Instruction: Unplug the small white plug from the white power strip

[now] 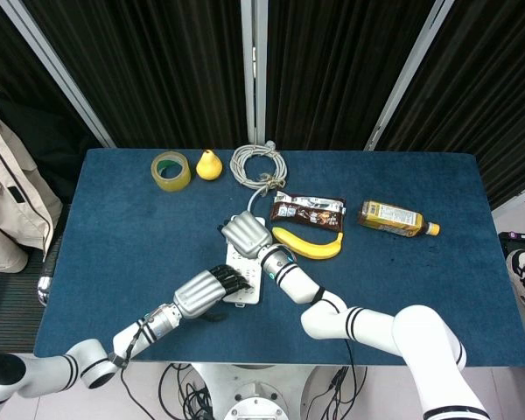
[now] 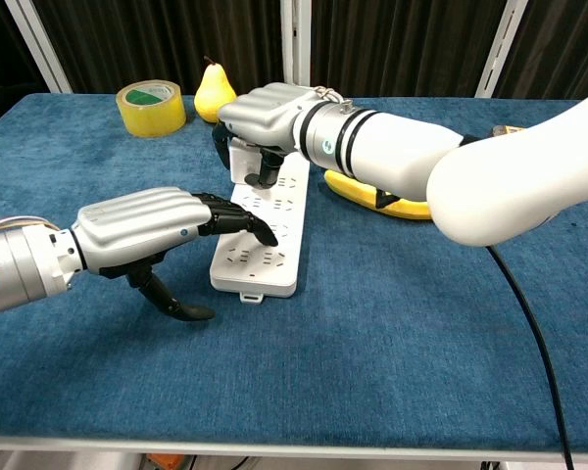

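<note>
The white power strip (image 2: 262, 250) lies lengthwise in the middle of the blue table (image 2: 421, 343). At its far end my right hand (image 2: 270, 116) curls down from above and pinches the small white plug (image 2: 243, 161) between thumb and fingers. Whether the plug's prongs still sit in the socket is hidden. My left hand (image 2: 142, 233) reaches in from the left, its dark fingertips (image 2: 243, 220) resting flat on the strip's middle and its thumb down on the cloth. In the head view the right hand (image 1: 245, 233) and left hand (image 1: 212, 290) cover most of the strip (image 1: 247, 282).
A yellow tape roll (image 1: 171, 171) and a pear (image 1: 209, 164) stand at the back left, with a coiled grey cable (image 1: 258, 164) beside them. Right of the strip lie a banana (image 1: 311, 247), a snack packet (image 1: 308, 211) and a bottle (image 1: 392, 218).
</note>
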